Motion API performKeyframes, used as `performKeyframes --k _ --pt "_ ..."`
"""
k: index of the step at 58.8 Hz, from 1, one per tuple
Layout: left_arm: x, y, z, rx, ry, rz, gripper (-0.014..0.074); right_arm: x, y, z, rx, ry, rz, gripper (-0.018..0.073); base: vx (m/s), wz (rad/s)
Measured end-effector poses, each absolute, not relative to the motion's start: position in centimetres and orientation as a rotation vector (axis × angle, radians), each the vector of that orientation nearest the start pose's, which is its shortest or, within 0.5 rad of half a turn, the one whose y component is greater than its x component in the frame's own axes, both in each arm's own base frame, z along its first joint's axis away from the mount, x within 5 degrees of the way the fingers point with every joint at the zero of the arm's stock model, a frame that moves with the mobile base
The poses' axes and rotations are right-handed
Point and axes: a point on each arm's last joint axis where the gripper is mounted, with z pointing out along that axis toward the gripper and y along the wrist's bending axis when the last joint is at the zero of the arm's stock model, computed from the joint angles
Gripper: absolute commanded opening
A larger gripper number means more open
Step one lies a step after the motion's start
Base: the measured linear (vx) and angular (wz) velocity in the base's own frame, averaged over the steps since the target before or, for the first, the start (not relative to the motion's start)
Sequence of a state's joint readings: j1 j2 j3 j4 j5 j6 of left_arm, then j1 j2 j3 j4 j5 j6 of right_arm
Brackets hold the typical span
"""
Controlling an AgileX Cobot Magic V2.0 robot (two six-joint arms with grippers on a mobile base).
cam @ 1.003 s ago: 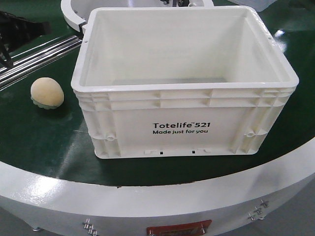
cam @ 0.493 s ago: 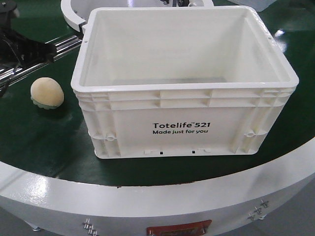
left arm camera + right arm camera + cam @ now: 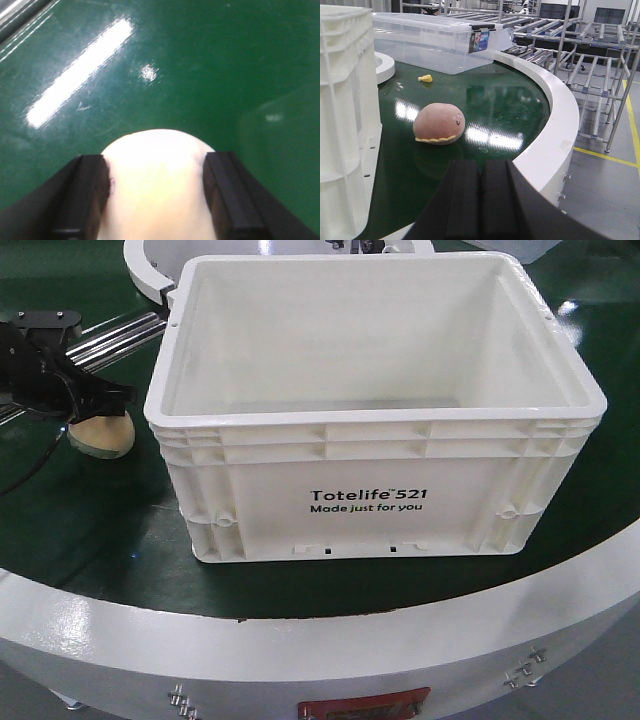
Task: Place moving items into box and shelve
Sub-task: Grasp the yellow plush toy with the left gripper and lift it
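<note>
Evidently the left hand (image 3: 156,161) is straddling the cream plush toy (image 3: 100,436) with its fingers spread wide at either flank, readying a lift off the green tabletop (image 3: 90,530), because the white box (image 3: 260,490) is waiting just beside it, while the right hand (image 3: 481,170) is idling, pinched together on nothing.

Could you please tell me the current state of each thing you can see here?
Large white ribbed plastic crate: upright, open-topped, nothing visible inside.
Cream egg-shaped plush toy: resting on the green belt, straddled by black jaws.
Left gripper: jaws either side of that toy, grip unclear.
Right gripper: shut, empty.
Pink rounded plush toy: lying loose on the belt.
Clear plastic lidded bin: lid on.
</note>
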State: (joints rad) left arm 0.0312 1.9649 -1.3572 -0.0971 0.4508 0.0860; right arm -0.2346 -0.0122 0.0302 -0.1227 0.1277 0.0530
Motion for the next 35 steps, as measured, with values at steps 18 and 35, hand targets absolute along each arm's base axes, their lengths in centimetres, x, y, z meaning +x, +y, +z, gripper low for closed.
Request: performKeyframes --k 18,35 --pt "42.51 0.86 18.57 -0.048 2.536 -0.061 -0.0009 5.47 -1.45 19.23 0.147 1.626 -0.246 -0.0005 0.00 0.00" --pt "42.52 0.86 18.57 -0.049 2.535 -0.062 -0.0008 5.47 -1.45 19.23 0.147 1.626 -0.246 -0.0005 0.00 0.00"
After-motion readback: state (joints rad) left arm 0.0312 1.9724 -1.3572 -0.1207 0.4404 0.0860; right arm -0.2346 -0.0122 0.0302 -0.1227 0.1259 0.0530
